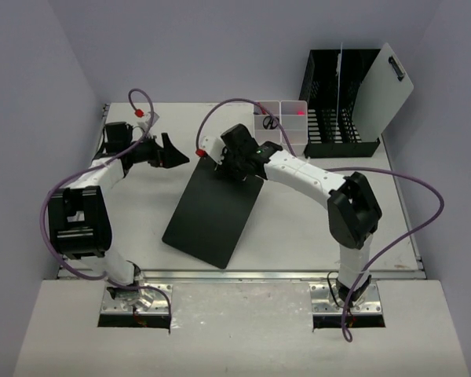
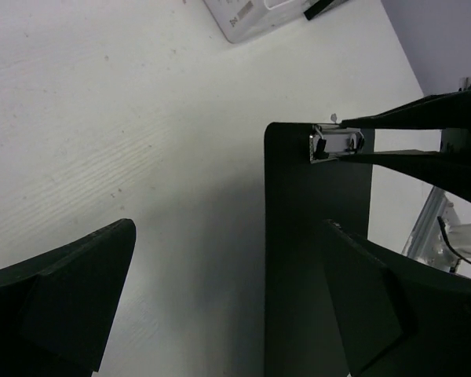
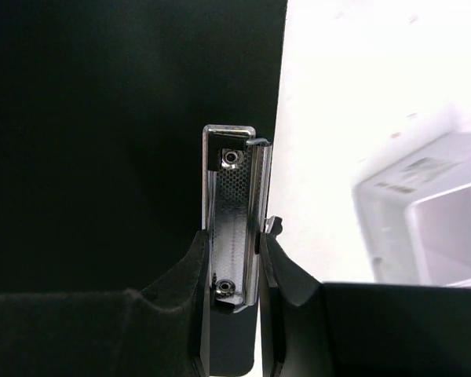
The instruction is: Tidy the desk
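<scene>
The off-white worktop fills the scene, with its metal rail along the near edge. A black clipboard sits at an angle on it, one corner close to that rail. The far end of the board is raised.

At that far end the right pincer is clenched on the board's metal clip. One finger presses each side of the clip, and the right arm reaches in from the clipboard's right.

Left of the clip and apart from it, the left pincer hangs over bare surface, released and spread wide, grasping nothing.

Beyond the clipboard's far end stand white compartment bins. Past the bins, to the right, is a black mesh file rack with a white clipboard leaning tilted against its right side.
</scene>
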`<state>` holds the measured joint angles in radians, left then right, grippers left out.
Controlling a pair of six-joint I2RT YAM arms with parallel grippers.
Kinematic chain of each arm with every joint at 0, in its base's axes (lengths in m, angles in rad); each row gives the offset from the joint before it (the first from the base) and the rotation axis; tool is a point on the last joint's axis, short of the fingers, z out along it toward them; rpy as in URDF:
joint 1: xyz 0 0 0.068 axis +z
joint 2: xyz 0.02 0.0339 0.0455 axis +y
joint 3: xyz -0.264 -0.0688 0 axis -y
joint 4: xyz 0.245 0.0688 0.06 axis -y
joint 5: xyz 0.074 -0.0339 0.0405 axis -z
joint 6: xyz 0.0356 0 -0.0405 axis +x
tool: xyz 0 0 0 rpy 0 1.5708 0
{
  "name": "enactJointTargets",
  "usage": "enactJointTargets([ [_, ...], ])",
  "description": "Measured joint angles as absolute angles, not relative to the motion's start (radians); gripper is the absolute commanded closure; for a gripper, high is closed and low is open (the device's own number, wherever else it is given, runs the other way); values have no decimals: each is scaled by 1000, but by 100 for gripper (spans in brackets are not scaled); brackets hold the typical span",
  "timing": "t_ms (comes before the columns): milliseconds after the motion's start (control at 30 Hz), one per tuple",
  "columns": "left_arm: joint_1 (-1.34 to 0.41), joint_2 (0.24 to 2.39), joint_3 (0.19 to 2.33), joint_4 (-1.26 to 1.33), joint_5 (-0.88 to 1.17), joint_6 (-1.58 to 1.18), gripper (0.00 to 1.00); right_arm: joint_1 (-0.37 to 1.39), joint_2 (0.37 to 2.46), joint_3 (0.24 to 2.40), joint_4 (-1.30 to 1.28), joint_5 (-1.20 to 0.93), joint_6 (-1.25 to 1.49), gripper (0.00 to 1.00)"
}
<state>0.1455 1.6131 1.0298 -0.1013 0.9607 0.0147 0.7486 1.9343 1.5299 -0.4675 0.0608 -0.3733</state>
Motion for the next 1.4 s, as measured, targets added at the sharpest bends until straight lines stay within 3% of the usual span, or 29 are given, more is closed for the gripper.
enactJointTargets([
  [667,30,1646,1098,72,1083,-160,0,788,1889,1548,-336,93,-588,99],
  [867,20,1684,1116,94,1117,-185,22,815,1831,1504,-291,85,-625,99],
  [1133,-22,1711,1139,67,1178,-172,35,830,1811,1488,-261,91,-664,99],
  [1233,-35,1714,1150,41,1192,-146,49,832,1811,1485,-262,91,-676,99],
  [1333,-41,1716,1156,17,1203,-128,74,835,1811,1485,-261,94,-681,99],
  [1367,-42,1716,1158,10,1205,-123,88,836,1811,1485,-262,96,-682,99],
  [1400,-43,1717,1159,3,1201,-116,95,836,1811,1484,-262,96,-683,99],
])
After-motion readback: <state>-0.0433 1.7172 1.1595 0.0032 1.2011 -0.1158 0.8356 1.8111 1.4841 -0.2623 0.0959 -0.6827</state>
